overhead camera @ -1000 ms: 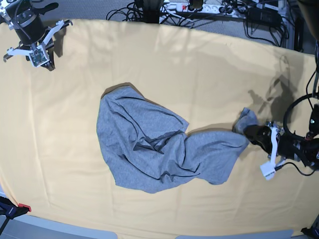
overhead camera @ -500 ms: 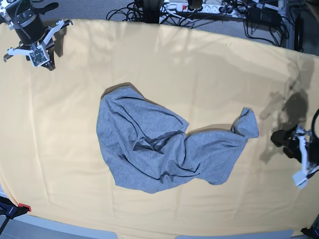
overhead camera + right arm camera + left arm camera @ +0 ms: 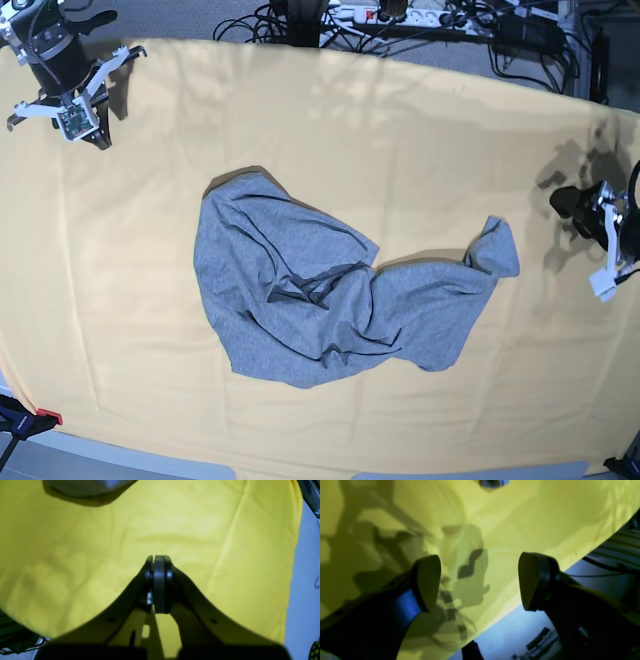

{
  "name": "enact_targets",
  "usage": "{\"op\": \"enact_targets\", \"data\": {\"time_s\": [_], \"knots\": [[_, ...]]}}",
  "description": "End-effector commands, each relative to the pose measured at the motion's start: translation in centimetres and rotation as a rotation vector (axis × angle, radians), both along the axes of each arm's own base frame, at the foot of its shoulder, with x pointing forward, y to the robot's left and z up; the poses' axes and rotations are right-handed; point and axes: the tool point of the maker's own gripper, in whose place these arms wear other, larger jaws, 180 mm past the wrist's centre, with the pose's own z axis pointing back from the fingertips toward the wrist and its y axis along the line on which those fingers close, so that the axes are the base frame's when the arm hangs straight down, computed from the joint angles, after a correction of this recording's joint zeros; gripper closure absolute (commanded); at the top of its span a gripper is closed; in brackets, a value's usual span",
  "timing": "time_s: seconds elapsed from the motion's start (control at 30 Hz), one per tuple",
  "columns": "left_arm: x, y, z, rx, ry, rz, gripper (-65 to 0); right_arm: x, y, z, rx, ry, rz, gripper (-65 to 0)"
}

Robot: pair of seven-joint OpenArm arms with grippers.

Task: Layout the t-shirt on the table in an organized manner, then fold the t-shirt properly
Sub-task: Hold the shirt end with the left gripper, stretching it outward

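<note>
Two arms sit at opposite tabletop [image 3: 420,130] edges, both clear of the shirt [image 3: 320,295]. The base view alone shows the whole shirt, crumpled mid-tabletop, plain grey side up, one end trailing toward the left fingers [image 3: 580,212]. The left wrist view shows those fingers [image 3: 480,580] spread wide over bare yellow cloth with nothing between them. The right wrist view shows the right fingers [image 3: 158,562] pressed together, empty, with only a grey scrap of shirt [image 3: 85,486] at its top edge.
</note>
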Motion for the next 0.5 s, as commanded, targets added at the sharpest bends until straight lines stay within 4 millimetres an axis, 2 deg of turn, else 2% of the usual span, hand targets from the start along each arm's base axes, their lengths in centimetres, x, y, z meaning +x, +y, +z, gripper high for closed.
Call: {"op": "enact_targets", "data": {"time_s": [0.0, 0.13, 0.3, 0.47], "knots": [[0.4, 0.8, 1.3, -0.005, -0.041, 0.017, -49.2, 0.3, 0.1, 0.9, -0.002, -0.030, 0.010, 0.0], [0.2, 0.1, 0.7, -0.066, -0.061, 0.048, -49.2, 0.3, 0.1, 0.9, -0.002, -0.031, 0.011, 0.0], [0.7, -2.3, -0.2, -0.187, -0.100, 0.087, -49.2, 0.3, 0.1, 0.9, -0.002, -0.030, 0.010, 0.0], [-0.1, -3.4, -3.9, -0.128, -0.059, 0.075, -49.2, 0.3, 0.1, 0.8, -0.002, -0.030, 0.010, 0.0]]}}
